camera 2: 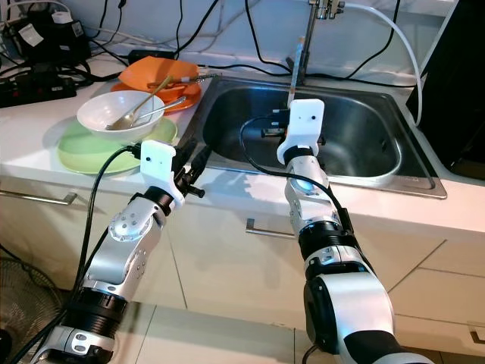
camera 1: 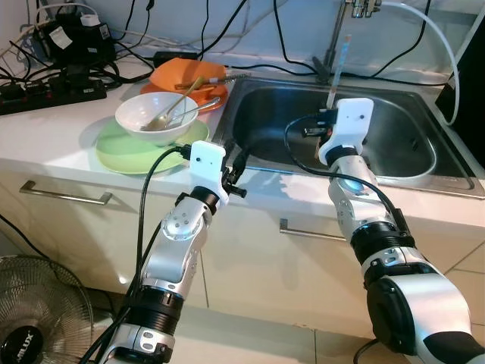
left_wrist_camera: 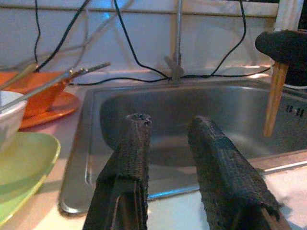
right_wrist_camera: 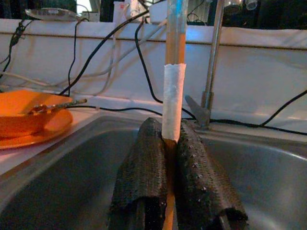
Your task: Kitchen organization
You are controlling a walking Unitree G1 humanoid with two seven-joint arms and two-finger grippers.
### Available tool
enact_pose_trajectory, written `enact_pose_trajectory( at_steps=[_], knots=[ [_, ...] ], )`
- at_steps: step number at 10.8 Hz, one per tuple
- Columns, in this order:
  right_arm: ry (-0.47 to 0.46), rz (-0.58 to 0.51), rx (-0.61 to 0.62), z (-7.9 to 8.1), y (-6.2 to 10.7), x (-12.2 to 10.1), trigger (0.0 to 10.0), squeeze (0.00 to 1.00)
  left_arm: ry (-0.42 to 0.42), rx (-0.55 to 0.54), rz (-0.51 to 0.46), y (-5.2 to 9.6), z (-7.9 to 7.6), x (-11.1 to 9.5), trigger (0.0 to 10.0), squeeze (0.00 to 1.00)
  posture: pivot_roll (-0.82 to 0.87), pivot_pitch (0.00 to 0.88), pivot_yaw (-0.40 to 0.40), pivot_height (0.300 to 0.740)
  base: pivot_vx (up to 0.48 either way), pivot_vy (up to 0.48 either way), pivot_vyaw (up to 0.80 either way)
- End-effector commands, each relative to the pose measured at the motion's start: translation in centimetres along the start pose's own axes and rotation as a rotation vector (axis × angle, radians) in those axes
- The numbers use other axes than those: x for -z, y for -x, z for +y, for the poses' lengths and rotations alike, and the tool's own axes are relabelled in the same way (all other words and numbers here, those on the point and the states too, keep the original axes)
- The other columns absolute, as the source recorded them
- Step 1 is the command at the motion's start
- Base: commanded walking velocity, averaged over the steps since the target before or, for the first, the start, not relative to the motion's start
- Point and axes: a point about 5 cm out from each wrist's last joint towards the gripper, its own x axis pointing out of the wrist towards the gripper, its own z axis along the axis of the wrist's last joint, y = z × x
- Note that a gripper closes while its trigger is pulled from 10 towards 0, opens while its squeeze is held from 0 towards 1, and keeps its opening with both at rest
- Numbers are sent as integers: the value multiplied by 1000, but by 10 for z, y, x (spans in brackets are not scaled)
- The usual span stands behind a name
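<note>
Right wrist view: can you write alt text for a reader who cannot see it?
The right end effector is shut on an upright wooden stick wrapped in white tape, held over a steel sink. Behind stand a faucet and black cables; an orange bowl sits on the counter beside the sink.

Two bowls (camera 1: pixel 157 117), two plates (camera 1: pixel 129 152) (stacked pairs), one sink (camera 1: pixel 394 136).

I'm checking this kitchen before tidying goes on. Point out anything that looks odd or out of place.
Power strips and a tangle of black cables lie on the counter left of the dishes by the sink, an odd spot near water. The right gripper holds a wooden stick upright over the basin. The stacked dishes look settled.
</note>
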Motion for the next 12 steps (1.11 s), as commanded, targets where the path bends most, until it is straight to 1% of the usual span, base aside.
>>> enact_pose_trajectory(
  at_steps=[1,3,6,12],
  knots=[
    [-1,-26,3,-3,-5,-8,10000,0,-8,-5,-21,-2,-2,-2,10000,0,192,0,-16,740,0,0,0],
    [-3,-41,-1,-3,-5,-10,10000,0,-31,0,-36,-2,-5,-1,10000,0,190,0,-17,740,247,0,0],
    [-1,-48,-10,-1,-6,-11,10000,0,-26,7,-45,-3,-7,0,10000,0,190,0,-21,740,281,0,0],
    [-4,-49,-17,1,-9,-13,10000,0,-23,0,-55,-6,-5,-1,10000,0,194,17,-31,740,326,0,0]
  ],
)
